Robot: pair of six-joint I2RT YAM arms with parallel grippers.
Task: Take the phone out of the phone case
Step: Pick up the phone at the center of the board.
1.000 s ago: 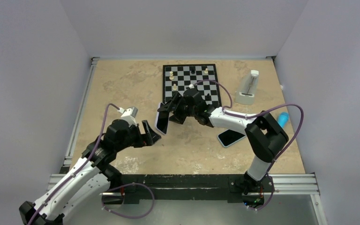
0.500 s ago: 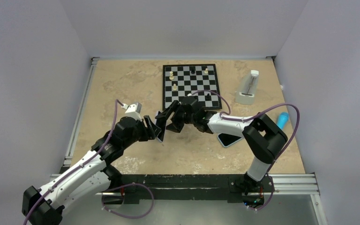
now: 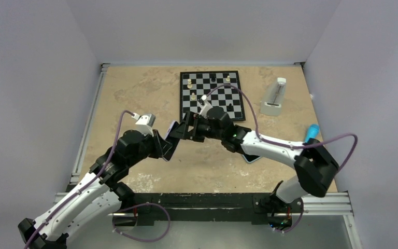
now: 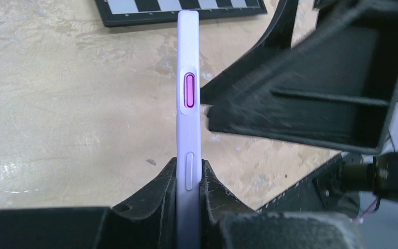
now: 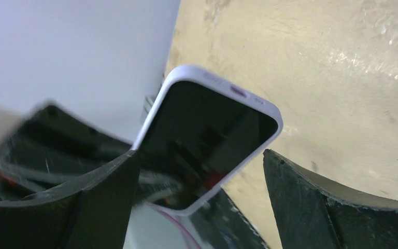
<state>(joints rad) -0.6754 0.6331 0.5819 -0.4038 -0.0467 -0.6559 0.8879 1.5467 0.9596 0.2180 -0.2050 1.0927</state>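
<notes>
Left wrist view showed the left gripper (image 4: pixel 189 174) clamped on the lilac case (image 4: pixel 188 119), pinching one end and holding it edge-on. The case hung off the table, just nearer the arms than the chessboard (image 3: pixel 211 93), by its near-left corner. The right gripper (image 5: pixel 201 155) stood with jaws wide apart on either side of it, gripping nothing. A dark glossy face filled the case, so the phone (image 5: pixel 207 135) seemed to sit inside. The case was secured, but the prying-out was not yet done.
</notes>
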